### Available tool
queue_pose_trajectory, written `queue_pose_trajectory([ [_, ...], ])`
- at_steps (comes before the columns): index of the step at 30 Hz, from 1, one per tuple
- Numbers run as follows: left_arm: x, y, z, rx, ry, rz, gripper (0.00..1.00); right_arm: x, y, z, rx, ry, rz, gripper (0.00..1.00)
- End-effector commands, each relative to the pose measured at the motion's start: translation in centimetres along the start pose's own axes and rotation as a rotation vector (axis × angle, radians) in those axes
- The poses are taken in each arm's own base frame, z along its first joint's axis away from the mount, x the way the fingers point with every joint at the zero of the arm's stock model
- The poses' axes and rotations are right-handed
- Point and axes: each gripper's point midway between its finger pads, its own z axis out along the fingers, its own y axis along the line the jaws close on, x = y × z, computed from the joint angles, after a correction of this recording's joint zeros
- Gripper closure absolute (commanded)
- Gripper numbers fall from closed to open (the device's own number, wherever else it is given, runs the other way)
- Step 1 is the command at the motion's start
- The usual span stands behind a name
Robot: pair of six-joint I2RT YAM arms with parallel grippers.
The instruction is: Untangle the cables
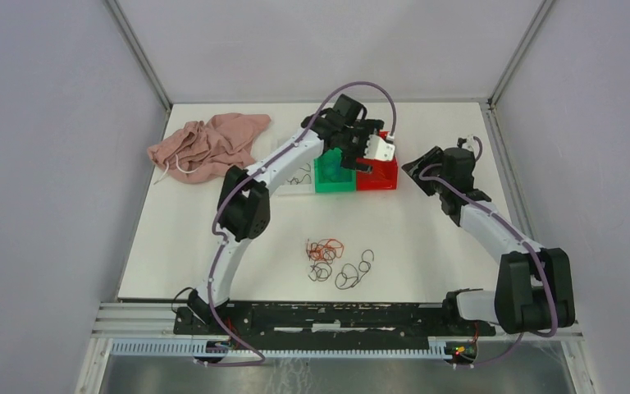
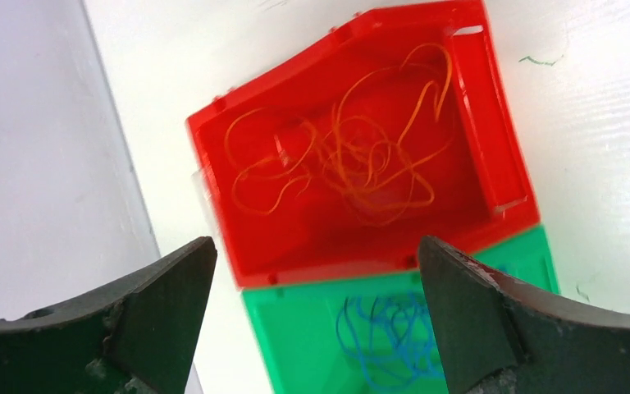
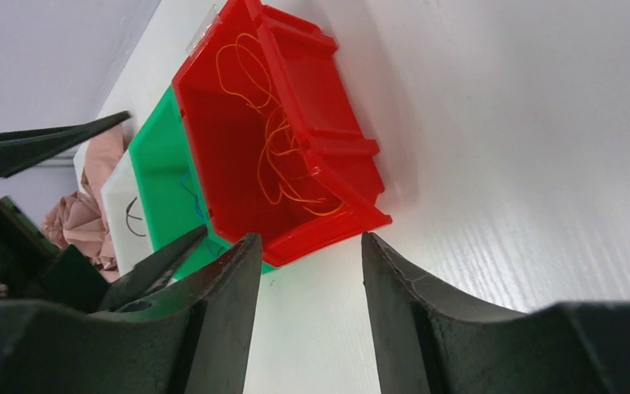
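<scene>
cables (image 1: 334, 258): thin curly wires, in several lots
- loose wad (image 1: 325, 249): orange-red and dark strands mixed, lying on the white bench (image 1: 435, 246) near its middle, between the two arms; a few dark loops (image 1: 354, 271) lie just to its right
- orange strands (image 2: 353, 164): a loose tangle inside the red bin (image 2: 476, 107), spread over its floor
- blue strands (image 2: 385, 341): a small clump inside the green bin (image 2: 295, 345)
- dark strands (image 1: 299, 177): a few in the white bin (image 1: 289, 187); too small to count

bins: three in a row at the far side of the bench, touching side to side, with white on the left, green in the middle and red on the right

left pincer (image 2: 316, 250): over the red bin, pointing down at it, fingers (image 2: 172, 287) spread wide apart, nothing between them, clear of the orange strands

right pincer (image 3: 308, 246): raised above the bench just right of the red bin, aimed at its near corner, fingers (image 3: 230, 279) partly apart with only bare bench between them, nothing gripped; not touching the bin as far as its own camera shows

pink cloth (image 1: 209, 148): crumpled at the far left corner of the bench, well apart from the loose wad, with a white cord (image 1: 182, 170) curling from its near edge
</scene>
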Motion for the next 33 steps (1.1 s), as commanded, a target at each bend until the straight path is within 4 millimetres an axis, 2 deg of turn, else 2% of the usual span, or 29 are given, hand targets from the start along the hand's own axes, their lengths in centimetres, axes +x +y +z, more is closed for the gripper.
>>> queue_pose_trajectory([
  [1,-4.0,4.3,-9.9,-0.088,-0.114,-0.140,0.00,-1.5,4.1,0.3,-0.132,-0.014,0.008,0.47],
  [5,-5.3,5.2,-15.3,-0.141,-0.188,-0.326,0.01,-0.7,4.5,0.2,-0.130,-0.007,-0.048,0.49],
  [7,-5.8,5.1,-17.8,-0.168,-0.206,-0.425,0.01,0.3,4.5,-0.1,-0.114,0.002,-0.099,0.48],
  [9,-5.8,4.0,-19.8,-0.184,-0.194,-0.501,0.01,1.6,4.3,-0.7,-0.096,0.024,-0.158,0.45],
  [12,-4.8,-0.1,-21.3,-0.161,-0.148,-0.594,0.01,4.7,3.3,-2.4,-0.059,0.070,-0.270,0.42],
  [14,-3.8,-2.6,-22.2,-0.157,-0.112,-0.643,0.01,7.3,1.5,-3.9,-0.018,0.117,-0.336,0.41],
  [18,-1.2,-5.4,-23.5,-0.190,-0.031,-0.779,0.01,11.6,-1.4,-7.4,0.014,0.206,-0.437,0.39],
  [21,-0.1,-6.4,-24.3,-0.217,0.011,-0.850,0.01,14.4,-1.9,-10.0,-0.042,0.276,-0.497,0.37],
  [25,0.2,-7.4,-24.8,-0.228,0.027,-0.908,0.01,18.3,-0.6,-13.1,-0.181,0.390,-0.605,0.34],
  [30,1.5,-7.6,-25.6,-0.298,0.067,-0.960,0.01,22.8,-0.2,-14.3,-0.192,0.531,-0.748,0.33],
  [33,2.8,-7.7,-26.4,-0.347,0.121,-0.982,0.01,24.5,-1.4,-14.0,-0.090,0.550,-0.896,0.36],
])
